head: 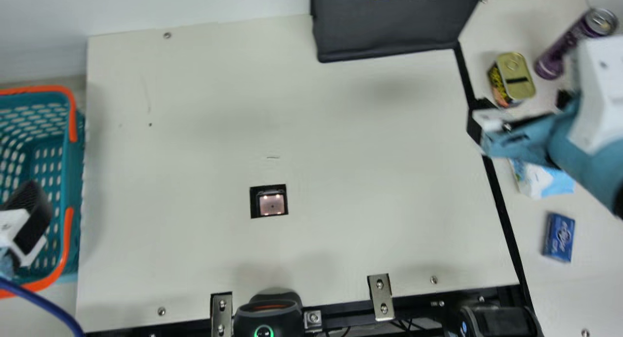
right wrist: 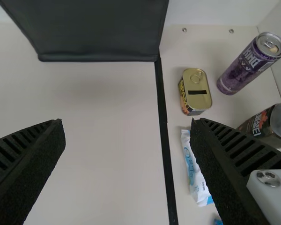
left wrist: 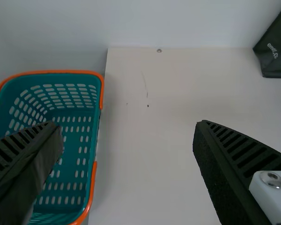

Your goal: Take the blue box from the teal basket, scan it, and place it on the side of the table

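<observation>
One blue box [head: 558, 236] lies on the right-hand part of the bench [head: 340, 132] in the main view, past the black strip [head: 501, 210] and well apart from either tool. The right tool [head: 521, 112] hovers farther up the view than the box, near a gold tin [head: 517, 76] with rounded corners and a pull ring. A slim purple can [head: 569, 47] is beyond the tin; a glossy white-and-blue packet [head: 542, 178] lies between that tool and the box. The left tool [head: 29, 213] is at the opposite side, over the teal basket [head: 73, 181], whose plastic wall is pierced with rounded slots and edged in orange. A square glassy scanner window [head: 271, 204] is set in the smooth cream surface.

In the left wrist view, the left tool [left wrist: 129, 133] stands wide apart, its ribbed, grainy black fingers [left wrist: 234, 154] spread across the basket and bench edge.

In the right wrist view, the right tool [right wrist: 127, 126] is likewise spread wide, one finger over pale bench, the other partly covering the crinkled packet. Farther off are smooth black fabric [right wrist: 98, 33] and a rounded dark container [right wrist: 271, 124].
</observation>
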{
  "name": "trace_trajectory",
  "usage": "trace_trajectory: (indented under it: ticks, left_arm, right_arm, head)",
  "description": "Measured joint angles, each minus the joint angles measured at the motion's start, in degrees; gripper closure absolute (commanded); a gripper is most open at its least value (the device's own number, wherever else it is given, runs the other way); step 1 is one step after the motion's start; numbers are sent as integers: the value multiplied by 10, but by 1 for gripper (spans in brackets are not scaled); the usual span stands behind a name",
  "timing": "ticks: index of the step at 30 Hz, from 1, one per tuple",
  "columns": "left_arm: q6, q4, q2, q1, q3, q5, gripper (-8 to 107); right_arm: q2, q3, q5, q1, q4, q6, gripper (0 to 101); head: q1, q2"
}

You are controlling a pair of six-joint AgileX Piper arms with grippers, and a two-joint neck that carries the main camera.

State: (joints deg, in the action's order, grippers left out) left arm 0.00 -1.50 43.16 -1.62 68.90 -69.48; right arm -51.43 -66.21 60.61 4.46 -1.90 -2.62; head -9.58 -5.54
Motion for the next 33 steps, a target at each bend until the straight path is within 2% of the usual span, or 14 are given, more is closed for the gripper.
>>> trace_trajectory:
  ticks: [4,11,33]
  left_arm:
    - [0,0,0,0,0,0,9]
    - [0,0,0,0,0,0,9]
    - [0,0,0,0,0,0,9]
  right_arm:
    - [39,-17,40,-23,6,13,6]
    - [91,-37,96,-52,13,26,6]
    - [91,-37,94,-52,14,26,6]
  head:
    - [0,40]
    - [0,38]
    - [0,39]
